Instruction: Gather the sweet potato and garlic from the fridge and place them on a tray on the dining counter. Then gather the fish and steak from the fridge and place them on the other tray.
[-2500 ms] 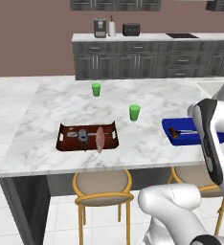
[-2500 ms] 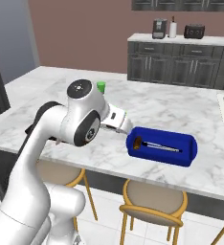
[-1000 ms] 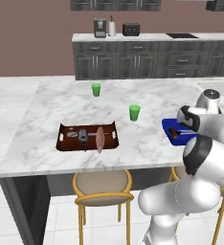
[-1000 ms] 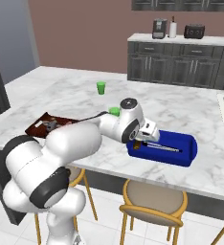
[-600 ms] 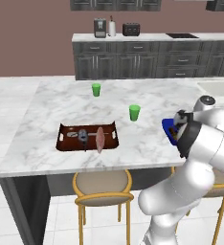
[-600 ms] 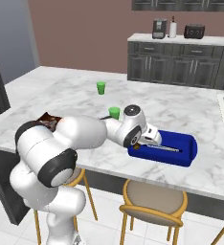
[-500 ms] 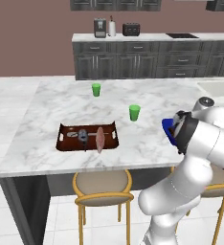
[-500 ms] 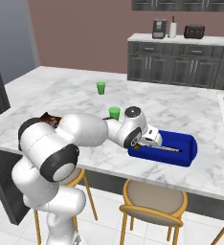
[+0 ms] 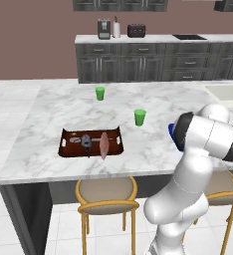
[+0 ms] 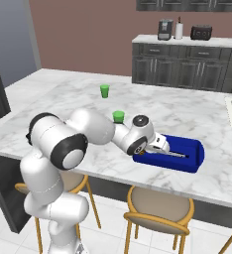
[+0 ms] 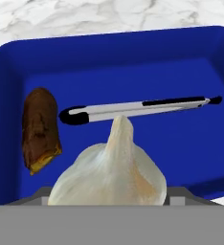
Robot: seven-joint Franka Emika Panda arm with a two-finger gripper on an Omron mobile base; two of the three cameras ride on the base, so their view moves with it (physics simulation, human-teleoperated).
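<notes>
While the gripper clamped the garlic over the blue tray, low in the hand view, the sweet potato lay inside at left; fish and steak appeared already on the brown tray, left on the tabletop.

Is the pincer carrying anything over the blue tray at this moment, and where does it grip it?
Yes: the pincer holds a pale, papery garlic bulb by its wide lower body, pointed tip away from the hand, above the bright blue rectangular tray.
</notes>
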